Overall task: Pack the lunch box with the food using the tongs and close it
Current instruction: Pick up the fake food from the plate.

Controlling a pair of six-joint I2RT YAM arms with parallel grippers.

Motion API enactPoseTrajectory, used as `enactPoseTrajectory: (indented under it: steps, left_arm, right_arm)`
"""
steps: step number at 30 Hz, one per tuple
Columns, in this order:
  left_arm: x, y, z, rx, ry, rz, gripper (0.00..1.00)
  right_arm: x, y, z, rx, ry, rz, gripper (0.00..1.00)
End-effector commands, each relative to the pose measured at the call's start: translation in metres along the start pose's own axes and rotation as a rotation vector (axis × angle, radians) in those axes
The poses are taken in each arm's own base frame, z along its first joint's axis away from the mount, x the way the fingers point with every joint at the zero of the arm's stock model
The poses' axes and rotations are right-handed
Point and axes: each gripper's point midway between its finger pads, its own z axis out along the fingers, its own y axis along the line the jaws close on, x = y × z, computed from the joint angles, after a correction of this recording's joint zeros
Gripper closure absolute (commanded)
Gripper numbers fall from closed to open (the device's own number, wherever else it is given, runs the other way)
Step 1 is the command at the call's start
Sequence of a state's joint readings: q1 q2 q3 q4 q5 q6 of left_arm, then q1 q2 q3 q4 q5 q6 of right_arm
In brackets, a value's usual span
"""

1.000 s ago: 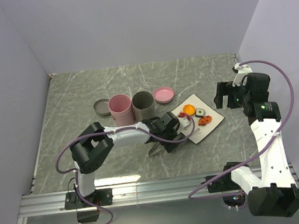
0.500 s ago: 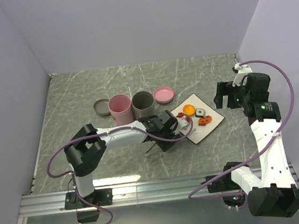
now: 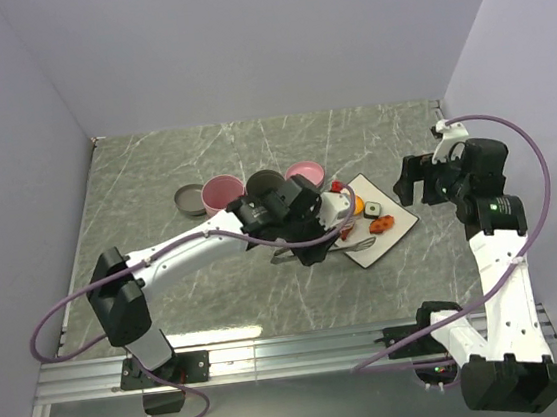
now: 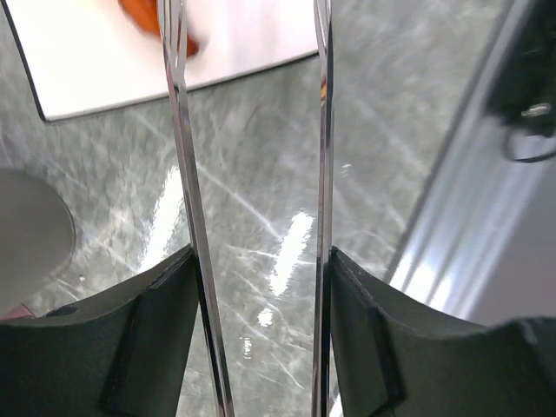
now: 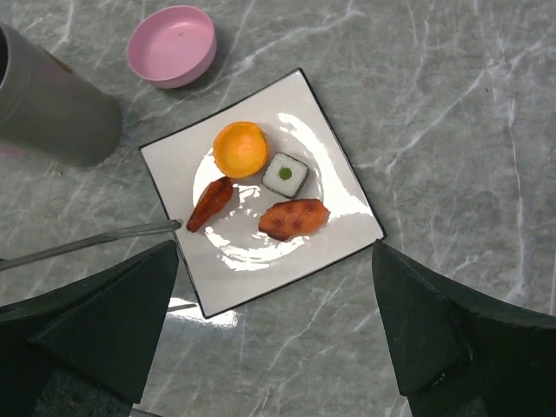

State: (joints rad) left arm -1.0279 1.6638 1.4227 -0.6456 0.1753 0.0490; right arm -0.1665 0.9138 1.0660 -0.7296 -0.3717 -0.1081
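Tongs [image 4: 182,174]: slim silver metal; the 2 thin arms run side by side up the left wrist view w/ a clear gap, so partly open; nothing sits between them there. L gripper [image 4: 261,271] clamps them from outside, one black finger [image 4: 161,300] pressed on each arm. In the right wrist view one tong arm [image 5: 95,240] reaches in from the left; its tip is at the plate's left edge, just beside the slimmer reddish-brown lump [image 5: 209,203]; touching or not, can't tell; no food is gripped.

Food all lies on the white square plate [image 5: 261,261] w/ black rim: orange round piece [image 5: 241,148] toward the far left; dark cube w/ pale centre & green dot [image 5: 285,174] just right of it; broader reddish-brown lump [image 5: 294,218] below the cube; pieces near each other but apart.

R gripper [image 5: 274,250] hangs high off to the side of the plate, fingers spread wide, nothing between; in the top view it sits right of the plate, well apart from the L gripper [image 3: 312,240].

Beyond the plate, in a row on the grey marbled table [image 3: 153,162]: grey lid [image 3: 189,200], pink container [image 3: 218,189], grey container [image 3: 261,181], pink lid [image 3: 307,172]; L arm crosses in front of both containers.
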Motion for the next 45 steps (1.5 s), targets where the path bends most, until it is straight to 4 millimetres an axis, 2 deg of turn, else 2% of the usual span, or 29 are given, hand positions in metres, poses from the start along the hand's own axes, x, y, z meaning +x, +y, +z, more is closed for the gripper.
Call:
enactPoseTrajectory:
  steps: [1,2,4,8,12,15,16,19,24,32,35,39,45]
  left_arm:
    - [-0.027,-0.014,-0.041,0.105,-0.077,0.022,0.39]
    - [-0.034,-0.015,-0.048,0.142,-0.099,0.011,0.40]
    - [-0.035,-0.016,-0.056,0.189,-0.097,-0.003,0.40]
    - [-0.044,-0.011,-0.071,0.248,-0.136,-0.027,0.41]
    - [-0.046,-0.011,-0.080,0.289,-0.150,-0.023,0.41]
    - [-0.056,-0.004,-0.085,0.247,-0.200,-0.041,0.41]
    - [-0.059,0.007,-0.085,0.181,-0.207,-0.048,0.41]
    - [-0.058,0.029,-0.077,0.072,-0.180,-0.071,0.42]
    - [-0.055,0.048,-0.060,-0.017,-0.148,-0.117,0.44]
    - [-0.062,0.056,-0.039,0.008,-0.127,-0.149,0.44]
    - [-0.064,0.063,-0.029,0.028,-0.118,-0.244,0.47]
    - [-0.064,0.073,-0.014,0.012,-0.104,-0.303,0.48]
    - [-0.062,0.074,-0.001,0.047,-0.087,-0.344,0.49]
  right_arm:
    - [-0.017,0.014,-0.019,-0.058,-0.074,-0.088,0.01]
    - [-0.017,0.017,-0.022,-0.072,-0.079,-0.110,0.01]
    - [-0.019,0.018,-0.031,-0.068,-0.109,-0.180,0.01]
    - [-0.016,0.010,-0.034,-0.025,-0.113,-0.241,0.00]
    - [-0.010,0.023,-0.039,-0.089,-0.120,-0.289,0.00]
    - [-0.005,0.025,-0.039,-0.096,-0.106,-0.305,0.00]
    - [-0.004,0.019,-0.038,-0.066,-0.097,-0.303,0.00]
    - [-0.002,0.008,-0.034,-0.005,-0.079,-0.257,0.00]
    - [0.001,-0.003,-0.026,0.054,-0.030,-0.154,0.01]
    - [0.007,-0.007,-0.018,0.076,0.025,-0.042,0.01]
    - [0.007,-0.004,-0.016,0.065,0.032,-0.017,0.01]
    - [0.005,-0.002,-0.015,0.053,0.031,-0.002,0.01]
    - [0.005,0.003,-0.013,0.019,0.033,-0.011,0.02]
